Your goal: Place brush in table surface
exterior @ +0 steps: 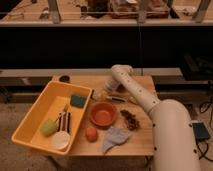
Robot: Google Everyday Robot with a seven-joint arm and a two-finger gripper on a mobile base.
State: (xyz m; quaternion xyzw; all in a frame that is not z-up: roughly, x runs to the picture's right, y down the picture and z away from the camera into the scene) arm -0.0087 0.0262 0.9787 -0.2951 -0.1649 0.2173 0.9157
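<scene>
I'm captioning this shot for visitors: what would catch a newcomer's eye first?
The big yellow tub fills the left of the table surface. The white arm sweeps in from the lower right, its gripper low over the brush near the table's back middle. An orange bowl sits at centre.

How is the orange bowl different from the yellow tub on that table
The orange bowl is round, small and looks empty; the yellow tub is rectangular, much larger and holds a green sponge, sticks and other items. The bowl sits mid-table; the tub sits at the left edge. Both rest on the table surface. The gripper hovers just behind the bowl.
</scene>
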